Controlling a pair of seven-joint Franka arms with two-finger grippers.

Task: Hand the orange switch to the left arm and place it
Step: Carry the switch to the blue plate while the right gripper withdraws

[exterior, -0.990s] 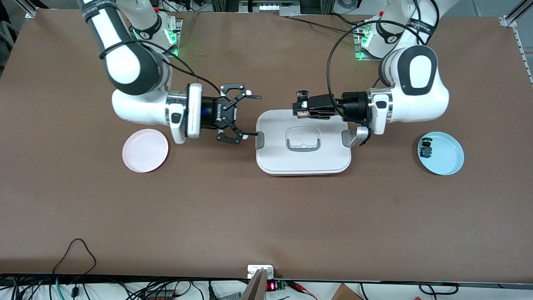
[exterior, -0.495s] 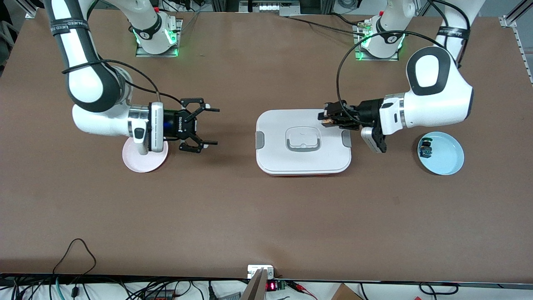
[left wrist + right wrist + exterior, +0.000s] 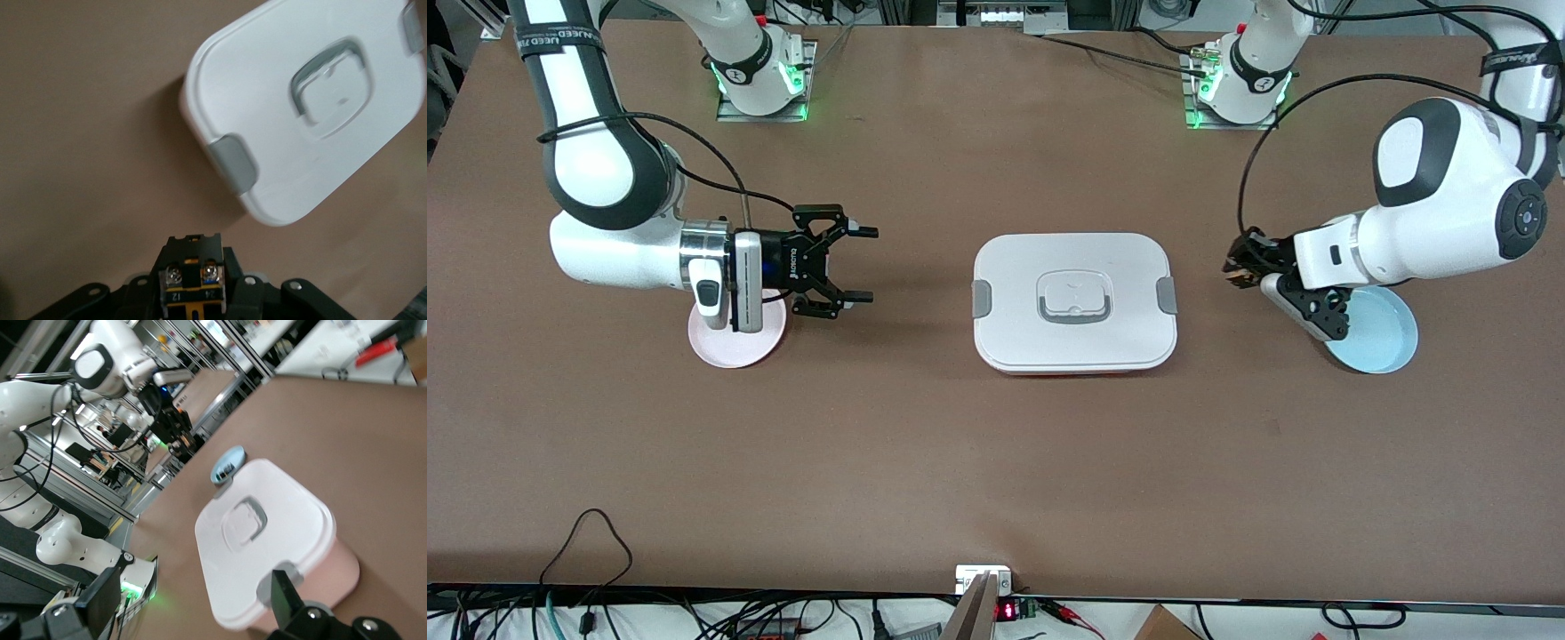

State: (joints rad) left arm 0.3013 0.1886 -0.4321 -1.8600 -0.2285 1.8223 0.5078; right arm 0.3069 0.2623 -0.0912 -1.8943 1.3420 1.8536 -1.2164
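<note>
Front view shows, nearest the camera, one pink plate [image 3: 736, 333] toward the right arm's end of the table and one blue plate [image 3: 1380, 336] toward the left arm's end, with a single white box [image 3: 1074, 302] sitting between them, lid clipped down, standing squarely in the straight line from one plate to the other; that, I'd judge, is why the part has to be passed between two arms and not just slid across. A little farther from the camera than the plates' centres, the left gripper [image 3: 1238, 267] hangs over bare table between the box and the blue plate, jaws clamped tight on the orange switch [image 3: 193, 273]; from the left wrist view you can see its black body with two screw terminals and a yellowish strip pinched between the fingers, pointed toward the box. The right gripper [image 3: 854, 265] hovers over the table just off the pink plate's edge, aimed at the box, its fingers spread wide and holding nothing, drawing back after handing the switch over. So I count two arms, two plates, one box and one switch in hand; dark parts lie on the blue plate, as the right wrist view shows. Farthest off, the two arm bases stand along the table's edge
</note>
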